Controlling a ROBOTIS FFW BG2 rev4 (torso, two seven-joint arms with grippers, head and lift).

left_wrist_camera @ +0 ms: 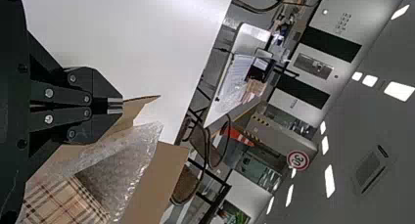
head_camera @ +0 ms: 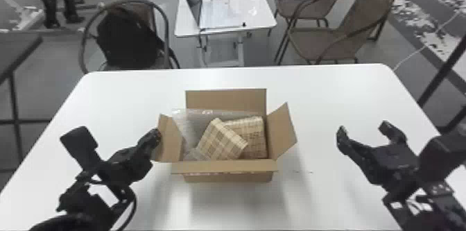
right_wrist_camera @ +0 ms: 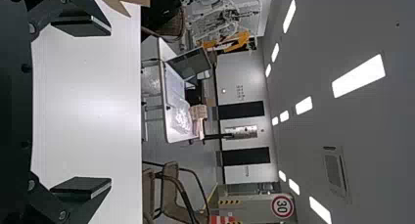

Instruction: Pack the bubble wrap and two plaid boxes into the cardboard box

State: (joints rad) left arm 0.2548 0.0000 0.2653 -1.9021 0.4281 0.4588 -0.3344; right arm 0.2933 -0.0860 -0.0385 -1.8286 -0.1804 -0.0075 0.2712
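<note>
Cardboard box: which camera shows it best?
The head view, with all four flaps of the cardboard box and its contents. The left wrist view shows some flaps and contents closer; the right wrist view, flap parts.

- Head view looks forward and down from above the white round-cornered table [head_camera: 339, 91].
- Left wrist view looks toward the far side, close by the open brown cardboard box [head_camera: 227, 177], turned sideways.
- Right wrist view looks far from the box's right, also sideways.
- All share both tables, the smaller white one [head_camera: 258, 11] beyond.
</note>
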